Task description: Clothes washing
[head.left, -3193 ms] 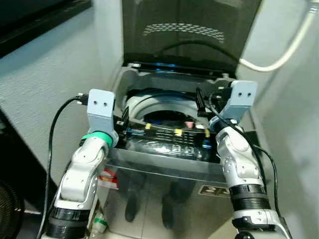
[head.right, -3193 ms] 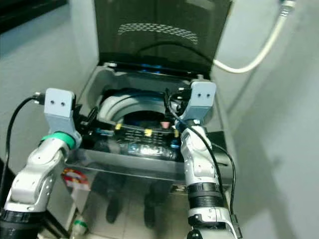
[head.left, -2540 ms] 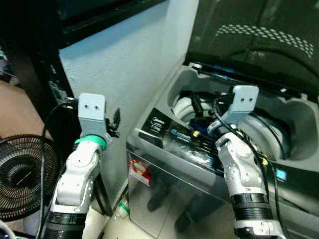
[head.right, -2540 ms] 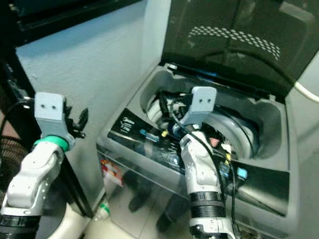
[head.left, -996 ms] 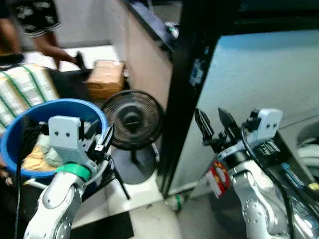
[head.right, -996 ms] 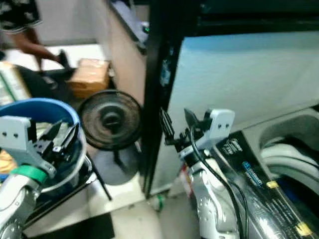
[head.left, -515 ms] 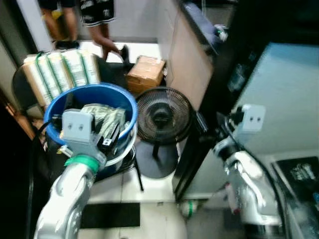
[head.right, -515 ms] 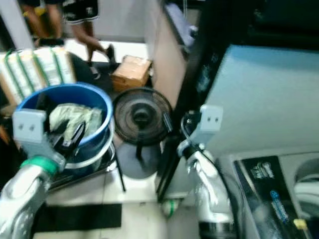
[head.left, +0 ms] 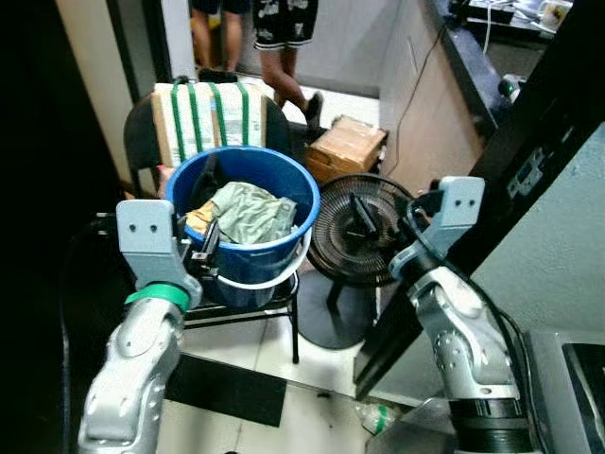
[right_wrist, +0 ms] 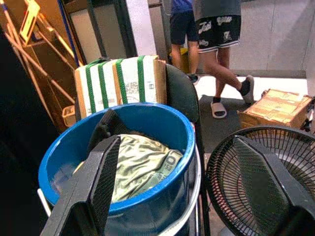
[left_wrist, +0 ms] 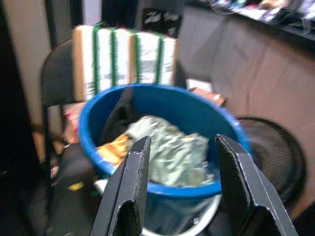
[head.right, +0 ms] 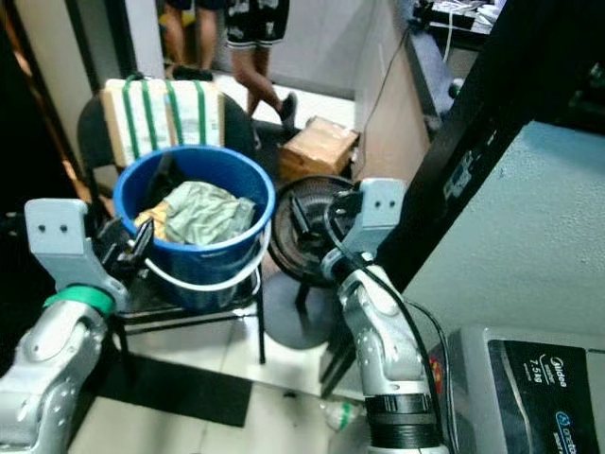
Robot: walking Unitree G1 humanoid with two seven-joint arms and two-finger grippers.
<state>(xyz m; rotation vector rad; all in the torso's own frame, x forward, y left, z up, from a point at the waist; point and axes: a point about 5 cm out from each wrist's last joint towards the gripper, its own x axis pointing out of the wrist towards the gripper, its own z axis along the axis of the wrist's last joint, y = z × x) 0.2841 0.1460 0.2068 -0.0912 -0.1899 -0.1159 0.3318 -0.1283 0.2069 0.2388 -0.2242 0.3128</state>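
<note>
A blue bucket [head.left: 257,267] stands on a black stool to my front left. It holds a pale green garment [head.left: 248,210], with dark and orange clothes beside it. My left gripper [head.left: 203,250] is raised at the bucket's near left side, level with its rim. In the left wrist view its open fingers [left_wrist: 134,187] frame the garment [left_wrist: 170,155]. My right gripper [head.right: 312,219] is held up in front of a black fan [head.left: 333,238], to the right of the bucket. It is open and holds nothing, and the right wrist view shows the bucket [right_wrist: 162,196] between its spread fingers [right_wrist: 101,182].
Behind the bucket, a box with green straps [head.left: 208,112] sits on a black chair. A cardboard box [head.left: 348,147] lies on the floor, and a person's legs [head.left: 284,38] stand further back. The washing machine's corner [head.right: 529,388] is at my lower right. A bottle [head.left: 378,416] lies by my feet.
The camera has swung left, from the open washing machine to the bucket, which now sits nearer the middle of the view. Both grippers stay raised and open.
</note>
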